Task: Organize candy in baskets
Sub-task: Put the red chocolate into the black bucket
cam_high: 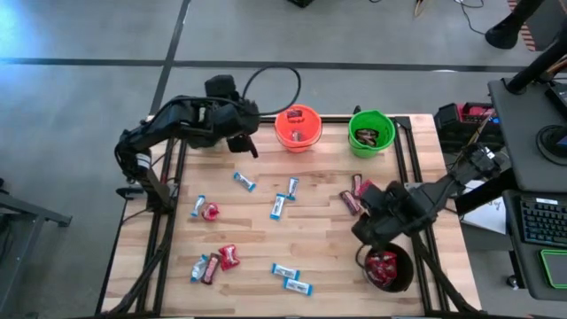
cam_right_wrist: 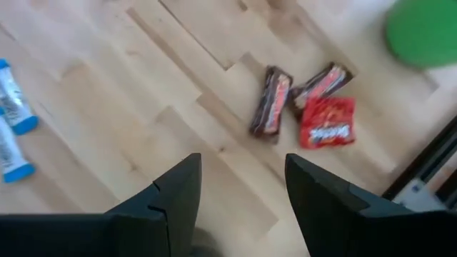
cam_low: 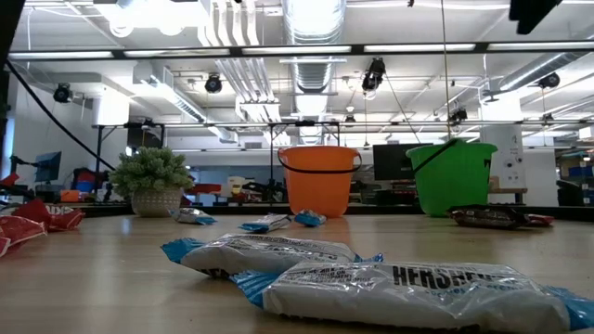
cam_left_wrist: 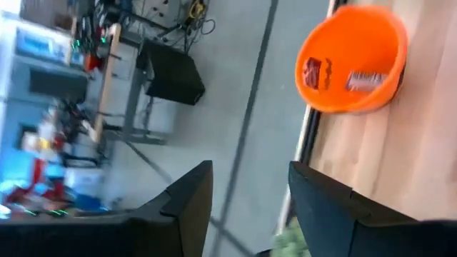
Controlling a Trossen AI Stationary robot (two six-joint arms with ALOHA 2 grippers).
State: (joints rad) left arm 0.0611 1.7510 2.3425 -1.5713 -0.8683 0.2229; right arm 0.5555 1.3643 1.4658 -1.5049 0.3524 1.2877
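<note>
Candy lies scattered on the wooden table [cam_high: 310, 239]: blue-and-white bars [cam_high: 278, 206], red packets [cam_high: 229, 257] and dark bars [cam_high: 351, 202]. The orange basket [cam_high: 297, 128] and green basket [cam_high: 370, 133] stand at the far edge; the black basket [cam_high: 387, 266] stands near right with red packets inside. My left gripper [cam_left_wrist: 250, 171] hangs open beside the orange basket [cam_left_wrist: 351, 57], which holds a red packet and a dark bar. My right gripper [cam_right_wrist: 243, 160] is open above bare table, between the black basket and two dark bars [cam_right_wrist: 270, 102] with a red packet [cam_right_wrist: 327, 123].
A small potted plant [cam_low: 153, 181] stands at the far left in the low view. Black rails run along the table's left and right sides [cam_high: 403, 159]. A desk with a keyboard [cam_high: 540, 217] stands off the table's right edge.
</note>
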